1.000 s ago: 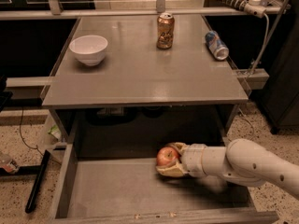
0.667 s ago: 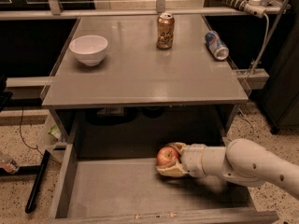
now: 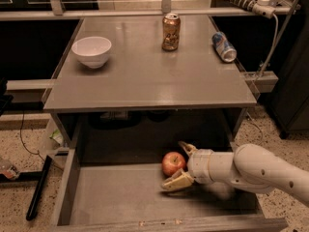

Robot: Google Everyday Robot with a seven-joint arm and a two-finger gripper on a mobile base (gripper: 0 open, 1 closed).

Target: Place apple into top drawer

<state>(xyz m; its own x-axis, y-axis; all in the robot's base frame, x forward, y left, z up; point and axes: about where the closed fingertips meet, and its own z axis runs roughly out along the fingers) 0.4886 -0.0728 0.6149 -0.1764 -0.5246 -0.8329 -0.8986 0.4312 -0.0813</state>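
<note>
The red apple [image 3: 173,163] rests on the flat bottom of the open top drawer [image 3: 116,197], right of its middle and near the back. My gripper [image 3: 175,167] reaches in from the right on a white arm. Its fingers are spread, one finger [image 3: 185,147] behind the apple and the other [image 3: 176,181] in front of it. The fingers stand a little wider than the apple, and the gripper looks open around it.
On the grey tabletop [image 3: 145,81] above the drawer stand a white bowl [image 3: 91,51] at the left, an upright brown can [image 3: 171,32] at the back middle and a can lying on its side [image 3: 224,47] at the right. Black cables lie on the floor at the left.
</note>
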